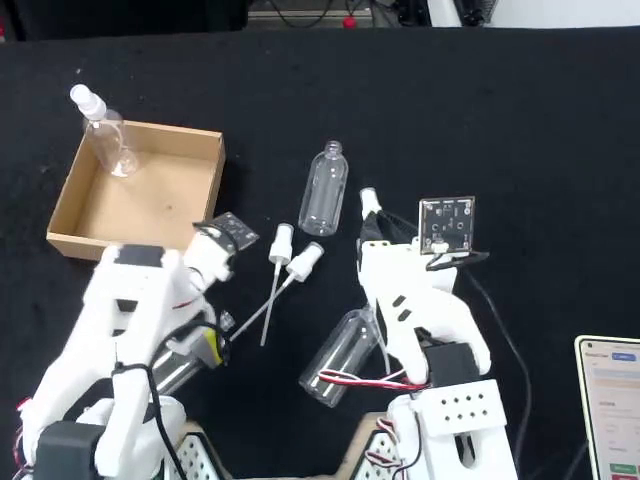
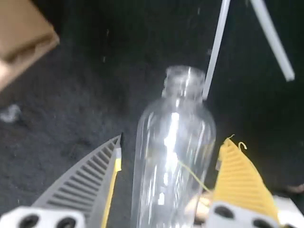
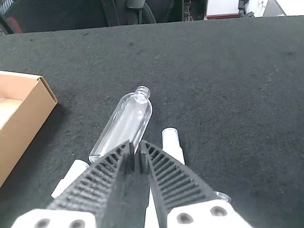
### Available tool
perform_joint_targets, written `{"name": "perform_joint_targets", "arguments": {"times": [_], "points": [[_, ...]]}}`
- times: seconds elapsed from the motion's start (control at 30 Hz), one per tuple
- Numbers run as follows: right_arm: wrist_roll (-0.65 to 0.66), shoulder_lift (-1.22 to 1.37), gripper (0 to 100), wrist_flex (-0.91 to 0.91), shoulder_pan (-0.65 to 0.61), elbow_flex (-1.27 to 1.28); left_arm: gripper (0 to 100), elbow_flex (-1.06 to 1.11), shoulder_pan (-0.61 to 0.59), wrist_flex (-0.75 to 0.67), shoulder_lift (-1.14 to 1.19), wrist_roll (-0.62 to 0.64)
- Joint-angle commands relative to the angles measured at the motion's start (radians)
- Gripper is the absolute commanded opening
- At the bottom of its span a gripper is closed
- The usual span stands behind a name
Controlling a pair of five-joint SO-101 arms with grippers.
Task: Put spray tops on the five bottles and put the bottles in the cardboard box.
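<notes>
While the left gripper (image 2: 173, 141) straddles a bottle (image 2: 172, 118), fingers apart, neck free for capping, the right gripper (image 3: 136, 145) hovers. Fingers together, spray top (image 3: 172, 142) just beside.

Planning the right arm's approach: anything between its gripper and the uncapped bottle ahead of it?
Nothing visible. The right gripper points at the base of the bottle, with just bare table between them. A spray top lies beside the gripper, off that line.

Capped bottle (image 1: 108, 140) in cardboard box (image 1: 160, 205) at far left; open bottle (image 1: 323, 188) lies right of it, spray tops (image 1: 281, 243) just nearer
</notes>
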Motion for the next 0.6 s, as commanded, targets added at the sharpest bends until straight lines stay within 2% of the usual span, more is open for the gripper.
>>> {"name": "perform_joint_targets", "arguments": {"times": [0.0,0.27,0.47,0.57], "points": [[-0.008,-0.024,2.5,-0.026,0.018,-0.045,31,0.053,0.039,-0.12,-0.017,0.044],[-0.008,-0.024,2.5,-0.026,0.018,-0.045,30,0.082,0.039,-0.138,-0.028,0.048],[-0.008,-0.024,2.5,-0.026,0.018,-0.045,11,0.058,0.047,-0.103,-0.028,0.048],[-0.008,-0.024,2.5,-0.026,0.015,-0.045,9,0.012,0.039,-0.035,-0.029,0.048]]}}
